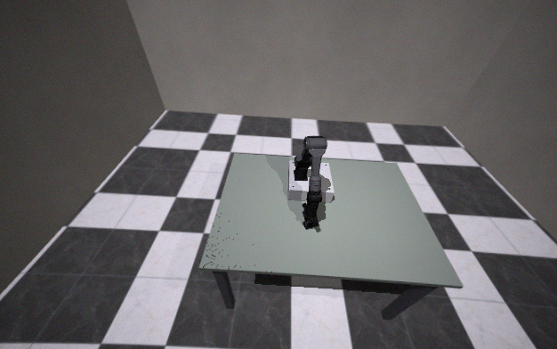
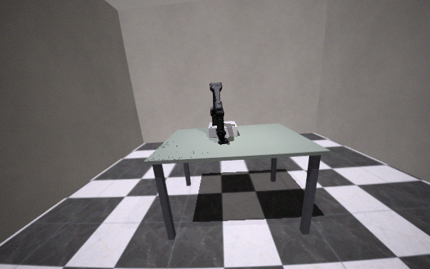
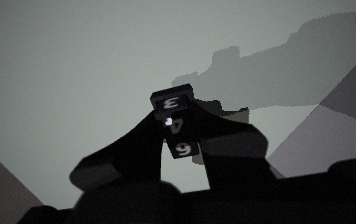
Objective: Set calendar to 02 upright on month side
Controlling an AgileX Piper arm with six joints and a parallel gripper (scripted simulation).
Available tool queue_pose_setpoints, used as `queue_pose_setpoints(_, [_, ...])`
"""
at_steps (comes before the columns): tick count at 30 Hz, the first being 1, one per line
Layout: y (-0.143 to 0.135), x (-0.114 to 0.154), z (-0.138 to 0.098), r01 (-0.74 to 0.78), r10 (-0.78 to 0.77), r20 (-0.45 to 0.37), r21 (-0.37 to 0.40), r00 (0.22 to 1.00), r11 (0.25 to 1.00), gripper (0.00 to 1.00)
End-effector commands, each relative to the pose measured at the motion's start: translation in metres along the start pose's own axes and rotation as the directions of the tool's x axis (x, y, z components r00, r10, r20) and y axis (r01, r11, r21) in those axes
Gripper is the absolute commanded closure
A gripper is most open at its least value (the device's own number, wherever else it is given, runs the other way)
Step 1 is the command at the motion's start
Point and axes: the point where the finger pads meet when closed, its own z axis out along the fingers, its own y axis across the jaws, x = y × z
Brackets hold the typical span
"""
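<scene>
My gripper (image 1: 310, 223) (image 2: 223, 141) (image 3: 175, 113) is shut on a dark number cube (image 3: 173, 103), seen close up in the wrist view. White digits show on its faces; a 3 on the far face and a 6 or 9 on the near face read upside down from here. The cube is down at the pale green table (image 1: 378, 223) (image 2: 271, 138) (image 3: 75, 70), in front of the arm's base. In the top and exterior views the cube is too small and dark to tell apart from the fingers. I cannot make out the tray or the second cube in any view.
A white block (image 1: 327, 194) (image 2: 234, 129) sits under the arm's base at the back middle of the table. The arm's shadow falls across the table beside it. The checkered floor lies around the table.
</scene>
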Motion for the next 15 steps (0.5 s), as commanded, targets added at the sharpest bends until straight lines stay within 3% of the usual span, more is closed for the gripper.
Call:
queue_pose_setpoints(1, [-0.0004,0.0006,0.0004,0.001,-0.001,-0.001,0.001,1.0,1.0,0.67])
queue_pose_setpoints(5, [-0.0004,0.0006,0.0004,0.001,-0.001,-0.001,0.001,1.0,1.0,0.56])
queue_pose_setpoints(9, [-0.0004,0.0006,0.0004,0.001,-0.001,-0.001,0.001,1.0,1.0,0.56])
queue_pose_setpoints(10, [-0.0004,0.0006,0.0004,0.001,-0.001,-0.001,0.001,1.0,1.0,0.51])
queue_pose_setpoints(15, [-0.0004,0.0006,0.0004,0.001,-0.001,-0.001,0.001,1.0,1.0,0.46])
